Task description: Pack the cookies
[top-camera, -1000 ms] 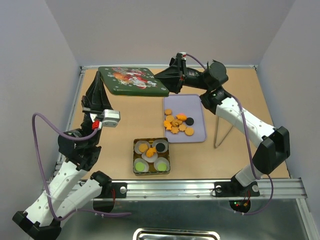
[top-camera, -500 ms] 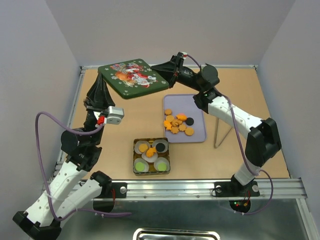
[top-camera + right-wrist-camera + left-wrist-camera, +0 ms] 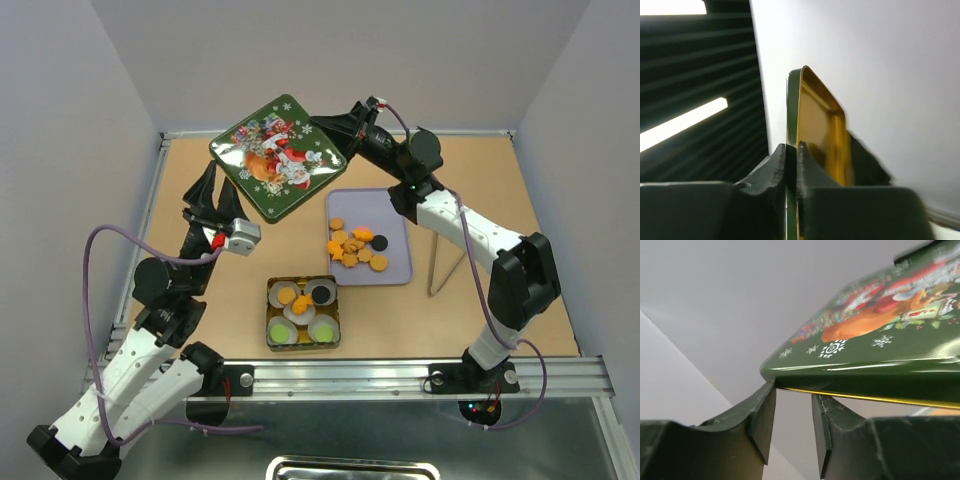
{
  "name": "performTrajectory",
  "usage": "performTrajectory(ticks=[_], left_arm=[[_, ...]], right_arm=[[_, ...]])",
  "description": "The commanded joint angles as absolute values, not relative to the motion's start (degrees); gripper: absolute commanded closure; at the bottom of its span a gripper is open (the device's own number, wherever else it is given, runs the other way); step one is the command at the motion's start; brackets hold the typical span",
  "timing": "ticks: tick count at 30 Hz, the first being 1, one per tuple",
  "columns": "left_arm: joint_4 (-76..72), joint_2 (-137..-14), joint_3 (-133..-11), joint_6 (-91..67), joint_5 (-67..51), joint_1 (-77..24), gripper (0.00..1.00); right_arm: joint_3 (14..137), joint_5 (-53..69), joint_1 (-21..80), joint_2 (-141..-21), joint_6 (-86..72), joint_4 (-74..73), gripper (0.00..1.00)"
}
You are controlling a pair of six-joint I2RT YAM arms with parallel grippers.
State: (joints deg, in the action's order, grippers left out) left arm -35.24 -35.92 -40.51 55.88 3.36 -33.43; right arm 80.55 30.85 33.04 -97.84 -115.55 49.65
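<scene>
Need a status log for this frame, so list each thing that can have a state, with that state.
lid: in the air, tilted, clamped at its rim
right gripper: shut on the lid
left gripper: open, at the lid's corner, not clamping it
tin: open, partly filled
tray: loaded
cookies: most piled on the tray, some in the tin

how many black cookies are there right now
2. One black cookie lies on the purple tray, right of the orange cookie pile; the other sits in the open tin, back right section. More may be hidden under the pile.
</scene>
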Motion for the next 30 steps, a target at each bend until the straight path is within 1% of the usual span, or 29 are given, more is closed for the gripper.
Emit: performTrajectory(ticks=[1, 11, 16, 18, 21, 22, 23, 24, 25, 26, 27, 28, 30], left_arm=[[-34.1, -34.9, -39.0, 53.4, 1.4, -34.0, 0.54], [-32.5, -34.5, -38.1, 51.5, 2.2, -34.0, 0.50], [-32.6, -34.5, -37.8, 49.2, 3.1, -34.0, 0.49], [-32.8, -34.5, -38.2, 46.7, 4.9, -34.0, 0.47], [-31.3, -35.2, -40.9, 33.9, 11.5, -33.9, 0.36], [-29.5, -36.5, -44.4, 26.0, 14.6, -33.9, 0.31], [-26.3, -37.5, -46.8, 22.6, 15.1, -34.0, 0.31], [-19.2, -38.8, -49.1, 20.8, 14.9, -33.9, 0.30], [-15.5, -40.3, -51.4, 18.7, 14.1, -34.0, 0.30], [-11.9, -43.3, -55.6, 16.3, 12.8, -34.0, 0.30], [-6.1, -44.7, -57.5, 12.7, 9.4, -34.0, 0.30], [-4.1, -46.0, -59.1, 10.0, 7.8, -33.9, 0.29], [-1.5, -48.9, -61.8, 3.8, 1.2, -33.3, 0.29]], right_arm=[[80.4, 31.5, 31.0, -95.9, -143.8, 54.6, 1.00], [77.3, 32.3, 29.0, -95.2, -142.6, 54.6, 1.00], [73.9, 33.7, 25.7, -93.1, -142.1, 54.6, 0.99], [72.5, 34.3, 24.2, -92.4, -141.8, 54.6, 1.00], [69.6, 33.9, 22.4, -90.7, -141.1, 54.7, 1.00], [68.7, 33.5, 22.2, -89.7, -140.6, 54.8, 1.00], [66.6, 33.0, 21.9, -89.0, -140.5, 54.8, 1.00], [65.5, 32.4, 21.8, -88.3, -140.2, 54.9, 1.00], [64.3, 31.2, 21.5, -87.7, -140.2, 55.1, 1.00], [63.1, 30.5, 21.4, -86.9, -140.1, 55.9, 1.00], [62.1, 29.7, 21.3, -85.7, -140.1, 56.4, 1.00], [59.8, 28.4, 21.3, -85.2, -140.1, 56.9, 1.00], [56.6, 26.8, 21.2, -83.6, -140.2, 58.8, 1.00]])
